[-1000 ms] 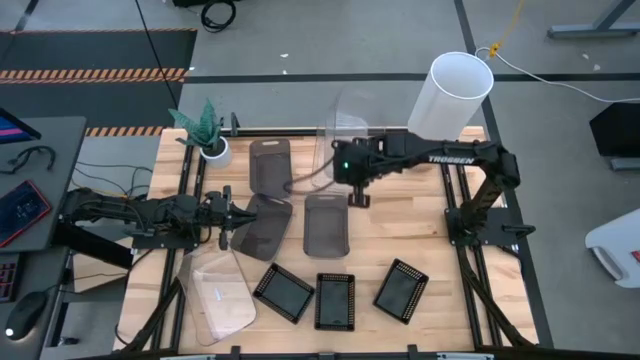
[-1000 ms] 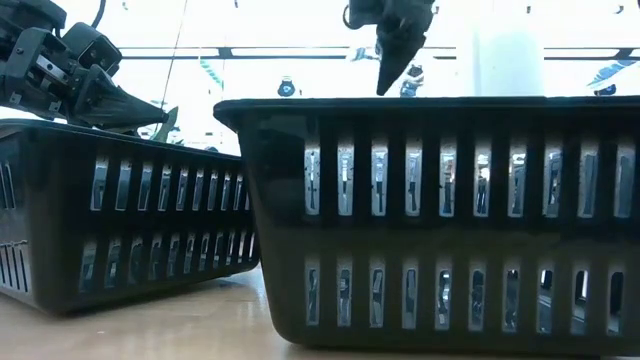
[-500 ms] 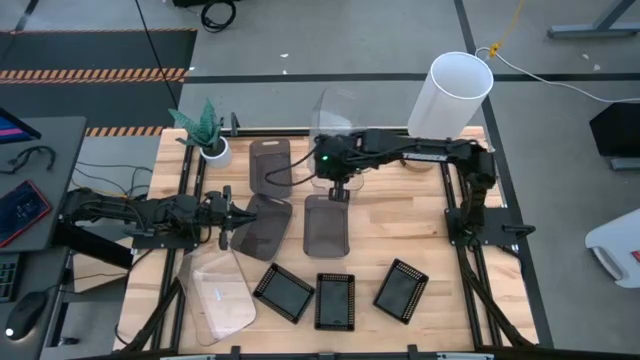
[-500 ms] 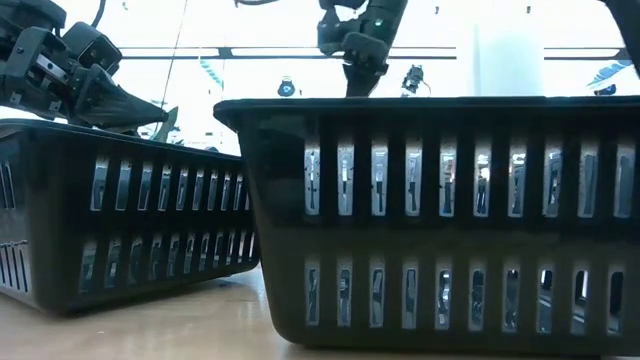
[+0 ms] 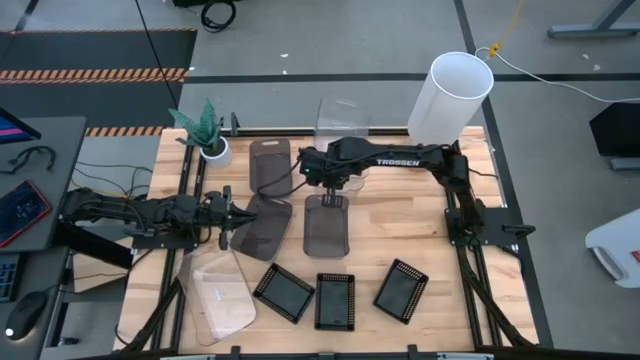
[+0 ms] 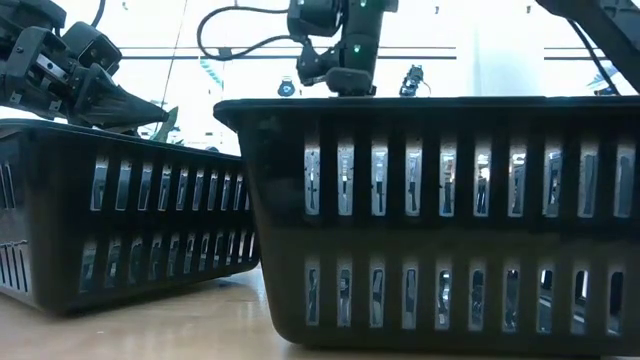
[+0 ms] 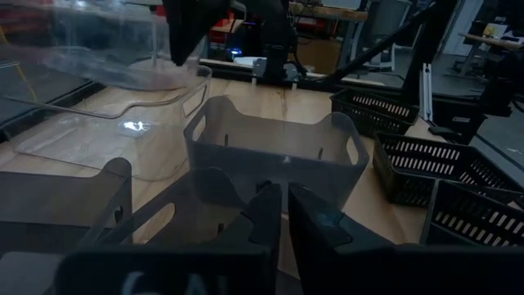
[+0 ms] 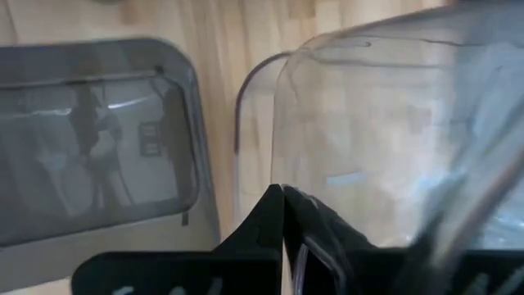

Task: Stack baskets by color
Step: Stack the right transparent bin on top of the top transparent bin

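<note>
My right gripper (image 5: 335, 196) hangs over the far end of a smoky grey basket (image 5: 325, 228) at mid-table, shut on a large clear basket (image 5: 343, 118) that stands up on end behind it. My left gripper (image 5: 230, 215) waits at the table's left, shut on a second smoky basket (image 5: 263, 228). A third smoky basket (image 5: 270, 165) lies farther back. Another clear basket (image 5: 218, 292) lies near left. Three black mesh baskets (image 5: 335, 300) line the near edge. In the low view one of them (image 6: 440, 210) hides my right gripper's fingertips. My left gripper pinches the long-side rim (image 7: 246, 215) of the smoky basket between its two fingers, coming level from the table's left. The basket lies tilted, its other side toward the middle of the table. My right gripper pinches the clear basket's thin wall at the rim (image 8: 288, 182) between its two fingers, pointing steeply down from above. The basket rises tilted beside the fingers. Whether any part of it rests on the table I cannot tell.
A tall white cylinder (image 5: 455, 92) stands at the far right corner and a small potted plant (image 5: 207, 132) at the far left. Bare wood (image 5: 400, 225) shows to the right of the middle smoky basket.
My right gripper has gone toward the table's left edge and down, tipping more steeply downward, and stays shut on the clear basket, which has travelled with it. Its fingertips have sunk behind the black basket's rim in the low view.
</note>
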